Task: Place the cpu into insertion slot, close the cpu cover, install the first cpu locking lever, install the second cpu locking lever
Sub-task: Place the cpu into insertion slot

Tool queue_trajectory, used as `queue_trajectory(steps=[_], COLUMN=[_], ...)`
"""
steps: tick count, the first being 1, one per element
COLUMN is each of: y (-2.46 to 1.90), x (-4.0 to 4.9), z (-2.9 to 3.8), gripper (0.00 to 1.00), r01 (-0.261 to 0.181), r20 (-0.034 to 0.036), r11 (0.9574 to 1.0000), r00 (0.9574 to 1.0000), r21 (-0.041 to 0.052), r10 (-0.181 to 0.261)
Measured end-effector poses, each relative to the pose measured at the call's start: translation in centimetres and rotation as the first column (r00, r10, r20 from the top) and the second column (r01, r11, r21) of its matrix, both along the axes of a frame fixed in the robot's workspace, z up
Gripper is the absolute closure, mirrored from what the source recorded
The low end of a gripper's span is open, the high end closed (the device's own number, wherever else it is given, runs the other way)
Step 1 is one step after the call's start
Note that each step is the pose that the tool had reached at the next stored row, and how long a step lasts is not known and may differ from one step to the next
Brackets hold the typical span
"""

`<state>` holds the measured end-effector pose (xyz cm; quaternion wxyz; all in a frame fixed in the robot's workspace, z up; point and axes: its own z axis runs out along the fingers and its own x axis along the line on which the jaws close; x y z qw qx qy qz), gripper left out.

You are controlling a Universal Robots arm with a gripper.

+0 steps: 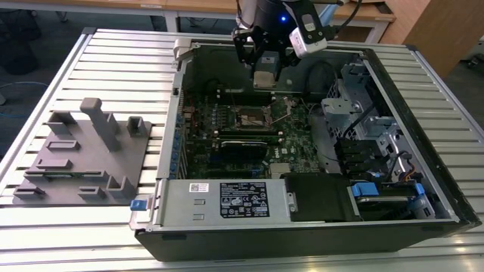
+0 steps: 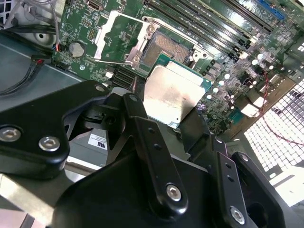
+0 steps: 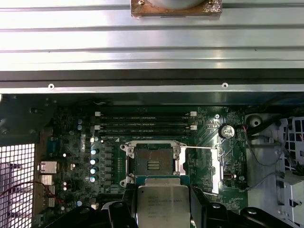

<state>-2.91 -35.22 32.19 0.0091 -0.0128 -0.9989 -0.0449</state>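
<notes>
One chip is the whole job at this moment. The gripper [image 1: 264, 72] is clamped on the cpu [image 2: 173, 92], with its black fingers [image 2: 142, 126] pressing against opposite edges of the pale metal square. In the exterior view it holds the chip well above the motherboard [image 1: 226, 141] inside the open computer case [image 1: 423, 141], nearer the case's far wall than the socket. In the first wrist view the insertion slot [image 3: 153, 164] lies bare and dark, with nothing seated in it, and a thin lever rod [image 3: 199, 147] reaches out sideways over the board. In the second wrist view the cpu cover [image 2: 118, 35] is swung back beside the slot, leaving the recess free. Only some of the four steps look done so far. The main danger, as I judge it, is the fit: the slot is only slightly larger than the chip, so a small offset or twist could land an edge on the silvery rim and damage the contacts below. I cannot tell whether the chip hangs level, and a tilt would let one corner touch first. The fingers hold only thin edges, so the chip could slip. The raised cover or the loose rod could also foul the fingers.
</notes>
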Motion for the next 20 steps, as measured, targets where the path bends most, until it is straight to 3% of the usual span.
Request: queue_trajectory(steps=[20], y=[0.00], x=[0.00], z=[-0.58], gripper=[0.46], r01=[0.000], r20=[0.0000], r11=[1.0000], r00=[1.0000], r21=[0.0000], r10=[0.000])
